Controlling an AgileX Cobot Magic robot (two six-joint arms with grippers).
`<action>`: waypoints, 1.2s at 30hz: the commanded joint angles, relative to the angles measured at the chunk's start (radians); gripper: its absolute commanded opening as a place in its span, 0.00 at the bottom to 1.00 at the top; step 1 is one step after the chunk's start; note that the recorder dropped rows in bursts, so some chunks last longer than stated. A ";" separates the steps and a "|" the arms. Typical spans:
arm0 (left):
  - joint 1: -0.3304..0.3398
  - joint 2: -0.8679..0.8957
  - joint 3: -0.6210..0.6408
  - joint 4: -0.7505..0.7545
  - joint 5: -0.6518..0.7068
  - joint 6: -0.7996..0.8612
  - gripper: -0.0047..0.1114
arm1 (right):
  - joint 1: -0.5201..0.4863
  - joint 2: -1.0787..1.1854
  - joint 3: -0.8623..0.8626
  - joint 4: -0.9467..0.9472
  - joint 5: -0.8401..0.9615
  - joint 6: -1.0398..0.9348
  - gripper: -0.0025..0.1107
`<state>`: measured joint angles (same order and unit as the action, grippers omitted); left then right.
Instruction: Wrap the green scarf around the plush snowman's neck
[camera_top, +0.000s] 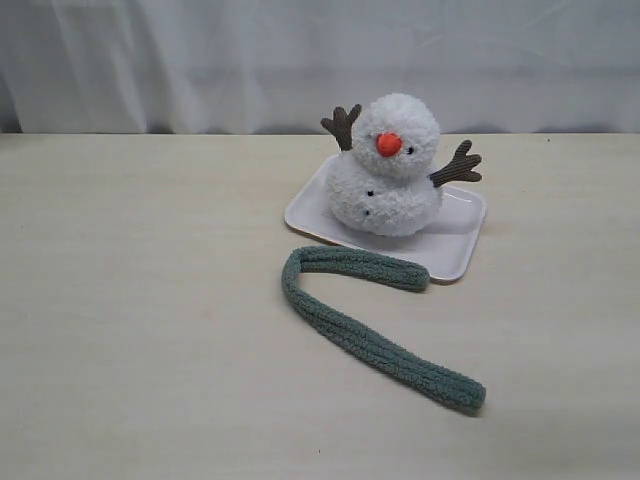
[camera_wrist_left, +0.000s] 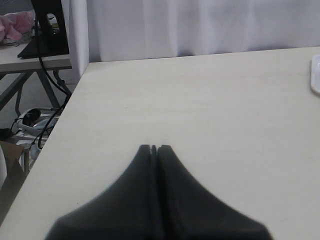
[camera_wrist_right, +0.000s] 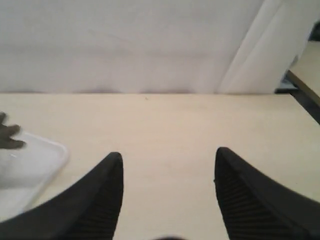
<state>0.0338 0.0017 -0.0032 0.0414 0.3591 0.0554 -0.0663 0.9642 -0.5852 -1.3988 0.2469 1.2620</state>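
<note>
**Supervisor:** Report tool status.

**Operator:** I read the left tool (camera_wrist_left: 154, 148) as clenched, its fingers pressed together with nothing between them. The right tool (camera_wrist_right: 167, 160) is released, fingers spread above the tabletop (camera_top: 150, 300), grasping nothing.

**Supervisor:** Locate the task items.

**Operator:** The plush snowman (camera_top: 385, 170) sits upright on a white tray (camera_top: 460, 250). The green scarf (camera_top: 370, 335) lies on the tabletop in front of the tray, bent into a hook. One end lies just beside the tray's front edge, apart from the snowman's neck (camera_top: 388, 162).
</note>
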 joint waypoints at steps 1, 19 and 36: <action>0.001 -0.002 0.003 -0.002 -0.014 -0.003 0.04 | -0.001 0.135 -0.137 0.480 0.396 -0.508 0.49; 0.001 -0.002 0.003 -0.002 -0.014 -0.003 0.04 | 0.209 0.257 -0.199 1.930 0.519 -1.876 0.40; 0.001 -0.002 0.003 -0.002 -0.013 -0.003 0.04 | 0.616 0.685 -0.409 1.780 0.238 -1.648 0.53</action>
<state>0.0338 0.0017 -0.0032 0.0414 0.3591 0.0554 0.5431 1.5709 -0.9360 0.3987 0.5056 -0.4007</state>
